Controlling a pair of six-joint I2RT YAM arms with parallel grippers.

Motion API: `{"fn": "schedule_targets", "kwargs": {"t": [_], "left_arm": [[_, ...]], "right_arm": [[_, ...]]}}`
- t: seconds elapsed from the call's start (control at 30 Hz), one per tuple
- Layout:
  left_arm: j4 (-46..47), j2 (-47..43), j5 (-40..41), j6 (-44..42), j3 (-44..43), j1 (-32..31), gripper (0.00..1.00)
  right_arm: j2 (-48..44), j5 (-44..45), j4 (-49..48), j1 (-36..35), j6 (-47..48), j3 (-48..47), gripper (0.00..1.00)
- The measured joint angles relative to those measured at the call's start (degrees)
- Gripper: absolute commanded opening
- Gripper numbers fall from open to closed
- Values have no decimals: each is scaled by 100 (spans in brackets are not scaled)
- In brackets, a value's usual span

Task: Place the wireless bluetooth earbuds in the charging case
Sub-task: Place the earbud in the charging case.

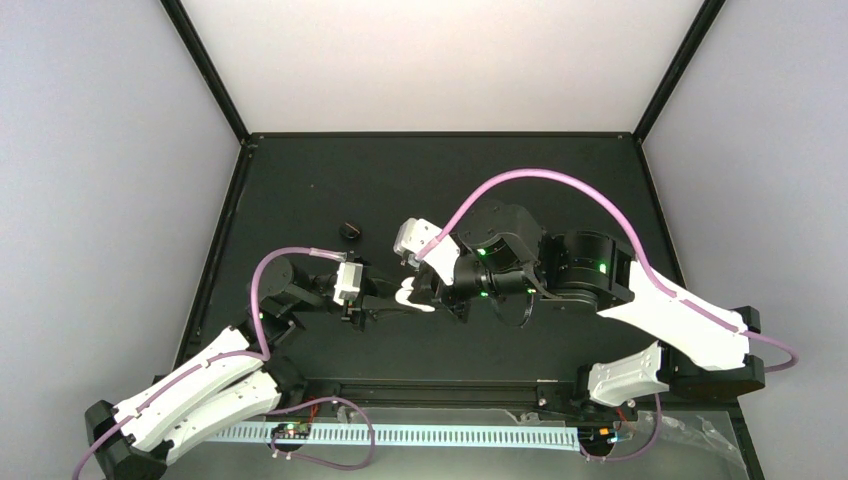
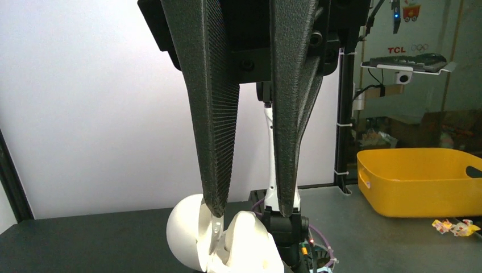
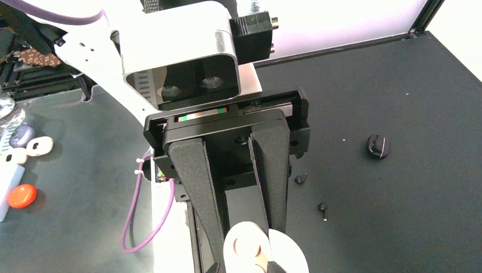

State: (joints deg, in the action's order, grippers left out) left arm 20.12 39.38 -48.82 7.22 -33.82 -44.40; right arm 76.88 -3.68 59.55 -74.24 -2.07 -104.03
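The charging case (image 1: 412,298) is a glossy white shell, hinged open and held up between both grippers at mid-table. My left gripper (image 1: 393,306) reaches it from the left, my right gripper (image 1: 432,289) from the right. Only the right is shut on it. In the left wrist view black fingers (image 2: 215,187) straddle one half of the case (image 2: 250,244), with one tip between the two shells. In the right wrist view the socket half (image 3: 247,245) sits between black fingers (image 3: 199,187). Two tiny black earbuds (image 3: 300,178) (image 3: 323,209) lie on the table, apart from the case.
A black round puck (image 1: 349,230) lies behind the grippers and also shows in the right wrist view (image 3: 377,146). A yellow bin (image 2: 420,182) stands off the table. A red disc (image 3: 21,195) and small white pieces (image 3: 38,146) lie past the near edge.
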Motion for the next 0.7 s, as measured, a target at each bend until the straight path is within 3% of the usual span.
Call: {"fn": "schedule_targets", "kwargs": {"t": [0.53,0.7], "left_arm": [[-17,0,2,-4,0,-31,2],[-20,-2,26,-4,0,-31,2]], "right_arm": [[70,22,11,0,0,-2,15],[142,20,52,0,2,-2,6]]}}
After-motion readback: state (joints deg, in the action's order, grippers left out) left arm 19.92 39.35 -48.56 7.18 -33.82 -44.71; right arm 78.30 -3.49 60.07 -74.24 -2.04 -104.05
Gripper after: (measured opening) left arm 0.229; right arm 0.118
